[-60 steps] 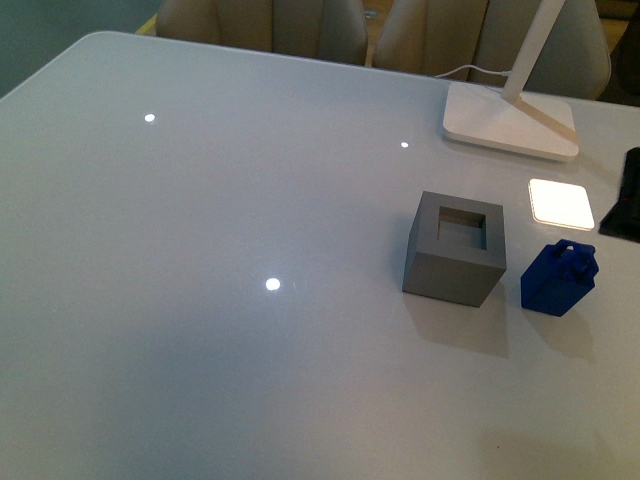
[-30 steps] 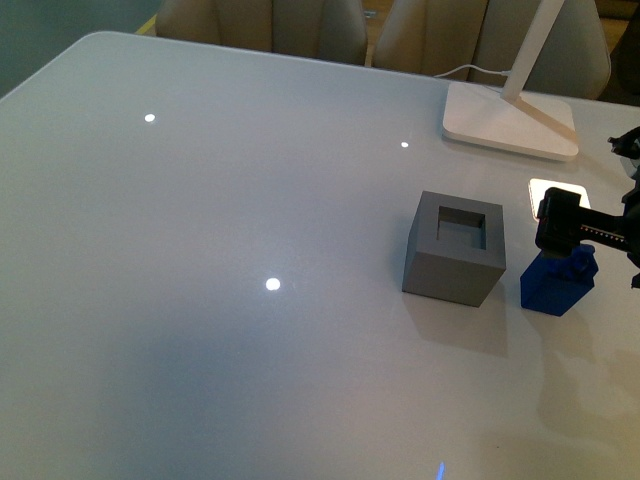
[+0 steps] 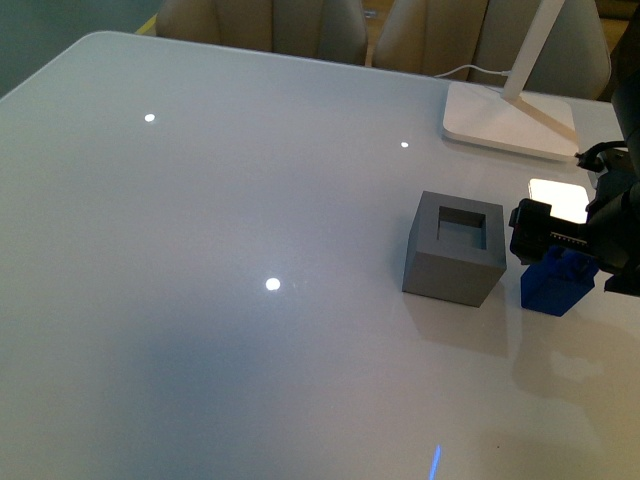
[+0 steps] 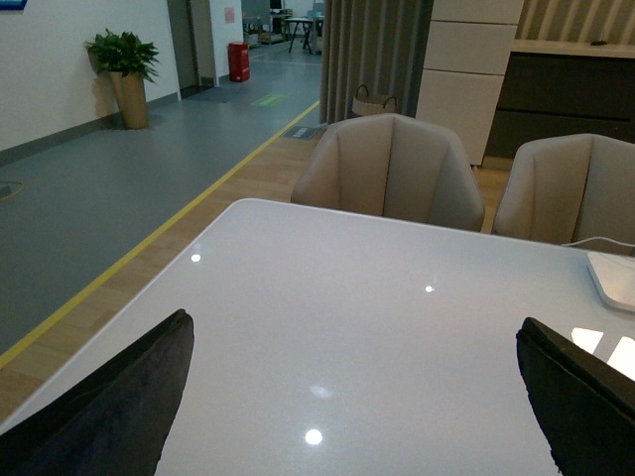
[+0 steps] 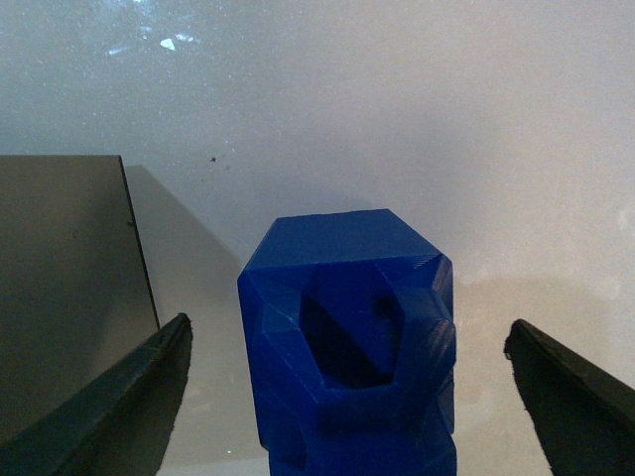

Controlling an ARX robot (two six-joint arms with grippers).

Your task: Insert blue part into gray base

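Note:
The gray base (image 3: 455, 249) is a cube with a square recess in its top, standing on the white table right of centre. Just right of it sits the blue part (image 3: 556, 283), its upper half hidden in the front view behind my right gripper (image 3: 562, 240). That gripper hangs open over the blue part. In the right wrist view the blue part (image 5: 349, 332) stands between the two spread fingers, touching neither, with the gray base (image 5: 69, 288) beside it. My left gripper (image 4: 352, 397) is open over bare table with nothing between its fingers; it is out of the front view.
A white lamp foot (image 3: 508, 122) with its slanted stem stands at the back right, and a bright light patch (image 3: 560, 198) lies behind the blue part. Beige chairs (image 3: 265, 25) line the table's far edge.
My right arm has come in from the right edge and moved left and down over the blue part, now covering its top. The gray base and blue part have not moved.

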